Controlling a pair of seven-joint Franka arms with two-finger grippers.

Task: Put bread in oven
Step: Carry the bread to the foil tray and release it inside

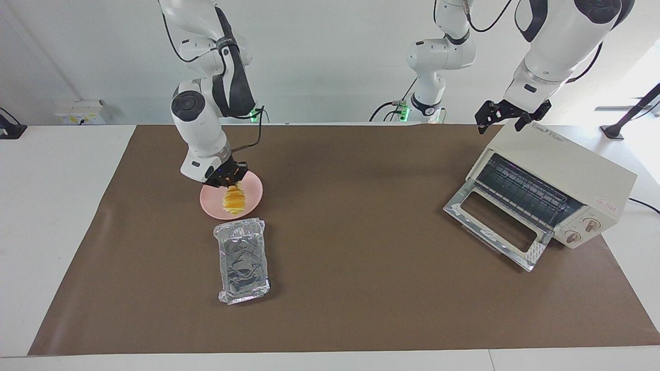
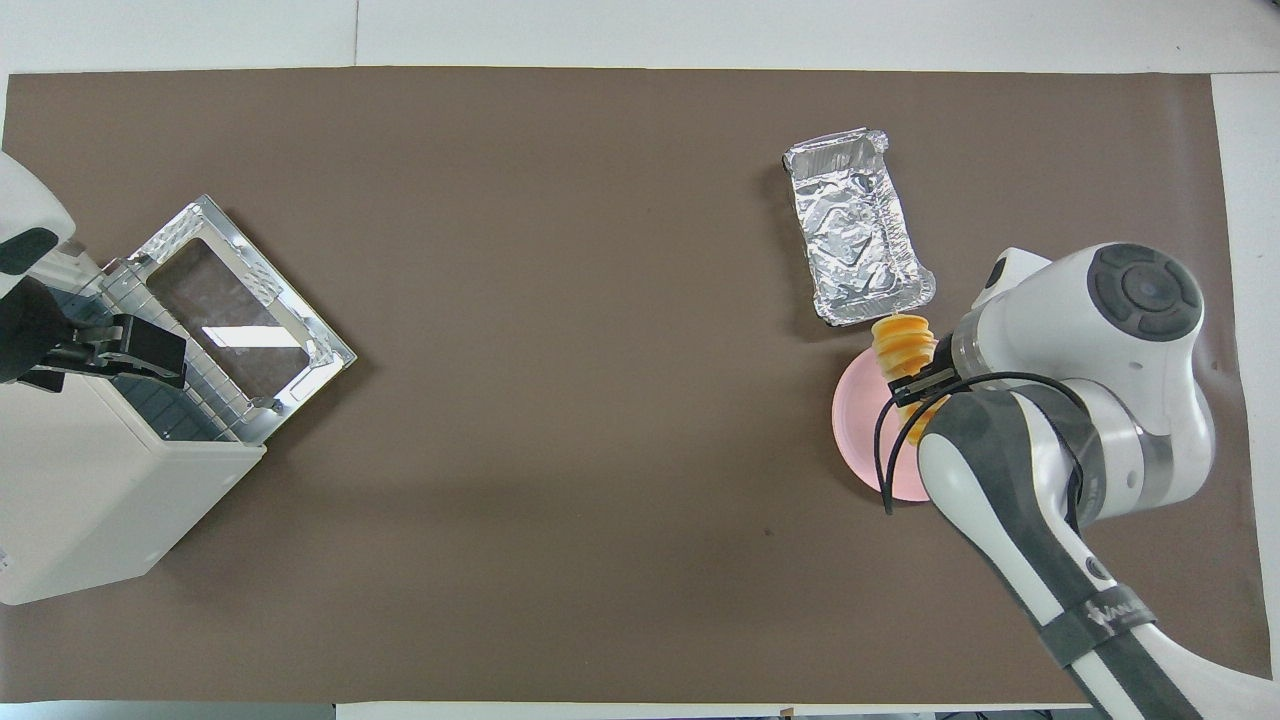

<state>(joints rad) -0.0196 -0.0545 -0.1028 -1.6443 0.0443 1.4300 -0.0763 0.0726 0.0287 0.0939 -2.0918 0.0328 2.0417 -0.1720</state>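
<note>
The bread (image 1: 234, 200) (image 2: 903, 345), a ridged golden-yellow loaf, hangs tilted from my right gripper (image 1: 230, 181) (image 2: 925, 385), which is shut on its middle. It hangs just above the round pink plate (image 1: 253, 198) (image 2: 858, 430), its lower end toward the foil tray. The cream-white oven (image 1: 567, 165) (image 2: 90, 500) stands at the left arm's end of the table, its glass door (image 1: 495, 226) (image 2: 235, 310) dropped open and the wire rack showing. My left gripper (image 1: 512, 116) (image 2: 130, 350) waits open over the oven's top edge, holding nothing.
A crinkled silver foil tray (image 1: 241, 259) (image 2: 855, 240) lies beside the plate, farther from the robots. A brown mat (image 1: 361, 268) covers the table between the plate and the oven. A third arm's base (image 1: 430, 77) stands at the robots' edge.
</note>
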